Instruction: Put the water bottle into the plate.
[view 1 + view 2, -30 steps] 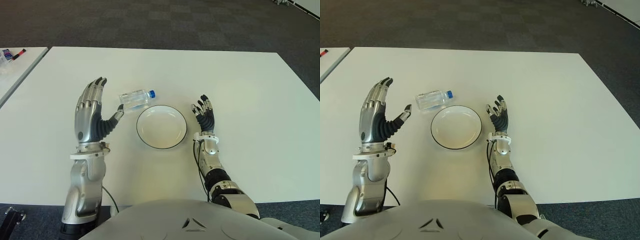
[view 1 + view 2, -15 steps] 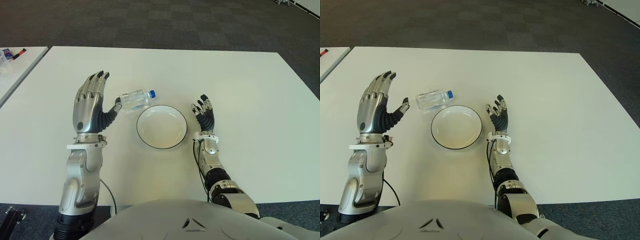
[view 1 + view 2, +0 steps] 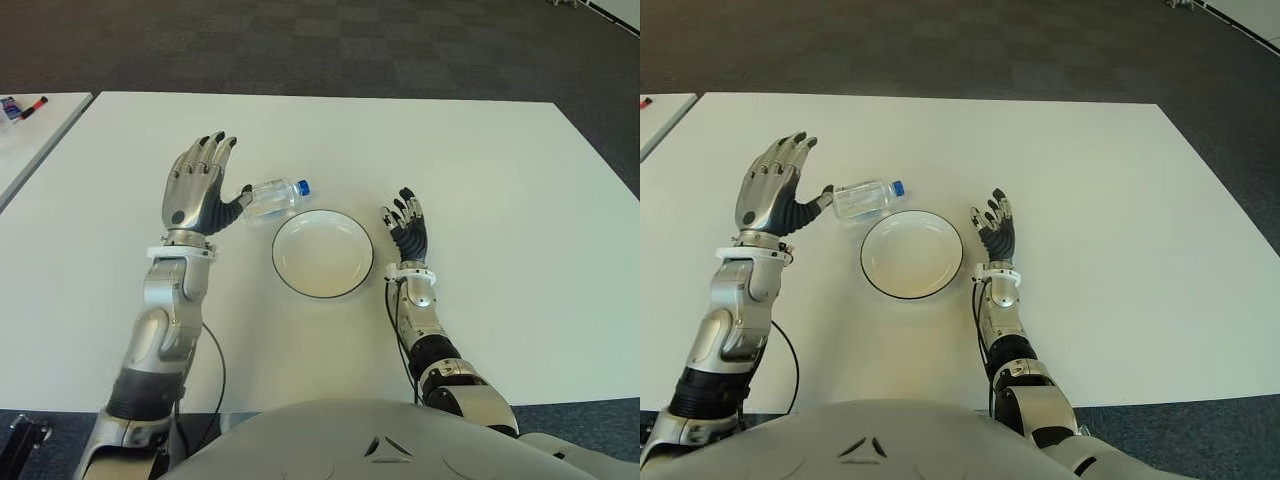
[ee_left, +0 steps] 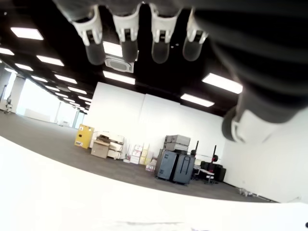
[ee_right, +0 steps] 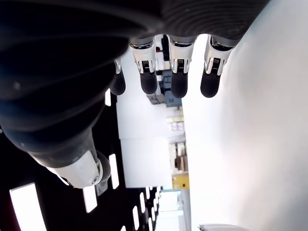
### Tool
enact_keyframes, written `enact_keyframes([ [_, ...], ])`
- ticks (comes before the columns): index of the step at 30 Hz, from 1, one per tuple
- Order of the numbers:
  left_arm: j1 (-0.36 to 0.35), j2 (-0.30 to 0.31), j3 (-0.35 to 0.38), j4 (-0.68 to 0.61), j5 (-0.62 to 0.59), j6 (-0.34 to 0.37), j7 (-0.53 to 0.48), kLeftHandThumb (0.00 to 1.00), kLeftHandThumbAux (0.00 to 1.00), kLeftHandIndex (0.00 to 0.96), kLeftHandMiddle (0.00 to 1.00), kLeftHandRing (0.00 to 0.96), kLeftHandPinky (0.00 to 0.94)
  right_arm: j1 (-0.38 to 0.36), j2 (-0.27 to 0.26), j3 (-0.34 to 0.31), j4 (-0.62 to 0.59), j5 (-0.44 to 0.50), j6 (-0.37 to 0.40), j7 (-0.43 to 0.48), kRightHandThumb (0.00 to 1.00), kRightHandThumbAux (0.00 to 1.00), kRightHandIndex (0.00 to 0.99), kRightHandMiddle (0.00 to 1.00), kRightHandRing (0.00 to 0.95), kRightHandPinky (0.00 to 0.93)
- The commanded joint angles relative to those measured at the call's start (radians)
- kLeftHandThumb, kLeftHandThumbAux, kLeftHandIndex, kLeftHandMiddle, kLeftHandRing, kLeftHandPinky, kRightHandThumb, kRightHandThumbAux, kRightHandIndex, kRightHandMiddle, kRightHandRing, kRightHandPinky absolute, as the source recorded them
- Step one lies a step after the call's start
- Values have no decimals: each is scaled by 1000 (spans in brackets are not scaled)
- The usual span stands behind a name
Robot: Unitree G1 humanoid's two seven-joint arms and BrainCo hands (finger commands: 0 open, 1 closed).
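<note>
Plate (image 3: 912, 254) mid-table (image 3: 1110, 200). Water bottle (image 3: 866, 198) lying on its side just beyond plate's far-left rim. Left hand (image 3: 775, 193) spread, thumb beside bottle base. Right hand (image 3: 995, 232) spread, right of plate

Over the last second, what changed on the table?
The left hand moved forward and inward toward the water bottle; its thumb now shows at the bottle's base end, fingers open, nothing grasped. The bottle lies on its side beside the plate, unmoved. The plate and the open right hand, on the plate's right, stayed put.
</note>
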Motion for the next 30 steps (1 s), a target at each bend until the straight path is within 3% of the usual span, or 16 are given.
enact_keyframes([
  [1, -67, 31, -33, 82, 16, 25, -49, 513, 544, 0, 15, 1, 52, 51, 42, -7, 56, 8, 45, -2, 56, 724, 81, 89, 88, 132],
  [11, -174, 75, -93, 151, 33, 64, -119, 515, 552, 0, 40, 20, 68, 47, 37, -5, 66, 3, 46, -1, 53, 718, 84, 93, 94, 136],
  [30, -257, 98, -146, 215, -9, 102, -221, 527, 571, 0, 84, 74, 134, 48, 40, -6, 66, 6, 40, 0, 53, 722, 87, 96, 94, 135],
])
